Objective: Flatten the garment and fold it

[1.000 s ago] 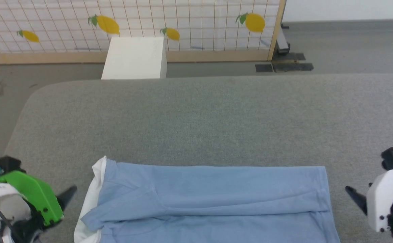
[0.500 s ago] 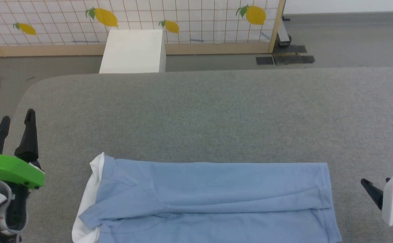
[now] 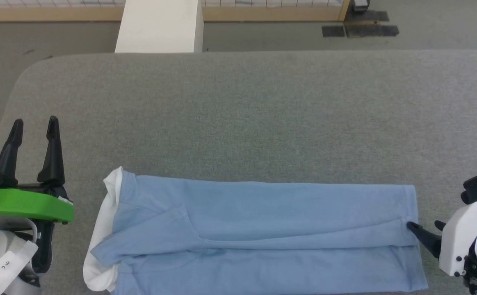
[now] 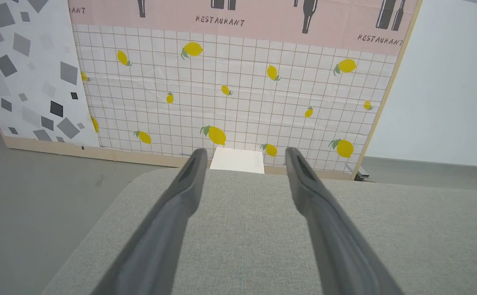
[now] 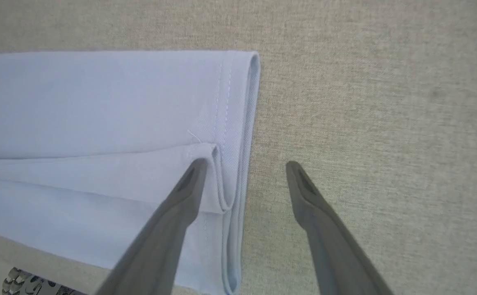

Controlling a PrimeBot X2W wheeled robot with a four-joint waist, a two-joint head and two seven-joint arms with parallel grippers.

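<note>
A staged robot-test studio; printed lemon-and-"RESTAURANT" backdrop panels (image 4: pixel 238 82); grey padded table (image 3: pixel 263 114); bare grey floor (image 4: pixel 33 196)

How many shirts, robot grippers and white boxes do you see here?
Light blue knit polo shirt with white collar: 1
Dark two-fingered grippers, left gripper and right gripper: 2
Plain white box: 1
Total: 4

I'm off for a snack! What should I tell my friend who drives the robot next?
Left tool: open, empty, over the grey padded surface, off the collar end.
Right tool: open, straddling the hem, nothing gripped.
Garment: lying flat, folded lengthwise into a long strip, collar toward the robot's left.
Done: flattening, lengthwise fold.
Left: probably folding it end to end.
</note>
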